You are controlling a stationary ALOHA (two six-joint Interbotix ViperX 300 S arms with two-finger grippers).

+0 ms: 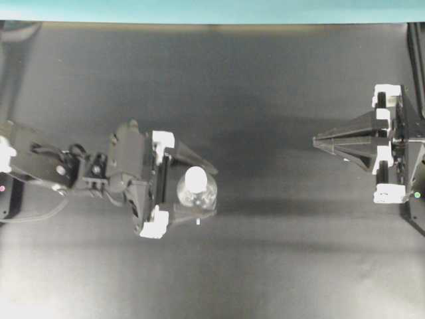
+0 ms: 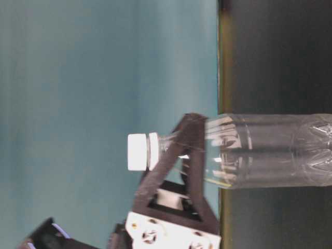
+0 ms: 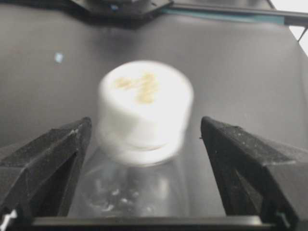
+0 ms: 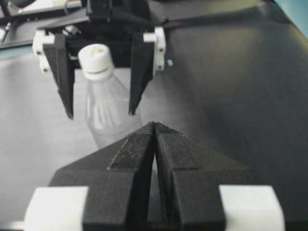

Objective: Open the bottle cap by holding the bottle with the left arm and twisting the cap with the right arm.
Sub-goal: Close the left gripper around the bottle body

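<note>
Both left gripper (image 1: 206,186) jaws straddle the bottle (image 1: 197,193), untouching.

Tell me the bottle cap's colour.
White; the bottle cap shows best in the table-level view.

Clear plastic bottle (image 1: 197,193), upright on the dark tabletop (image 1: 265,100), left of centre, rounded shoulders, ribbed base. White screw cap (image 1: 196,178) still on, narrower than the body, faint yellowish marks on top. Left arm (image 1: 99,169) reaching in, jaws spread wide either side of the neck, not touching. Right arm (image 1: 392,143) well apart at the right edge, jaws pressed together.
</note>
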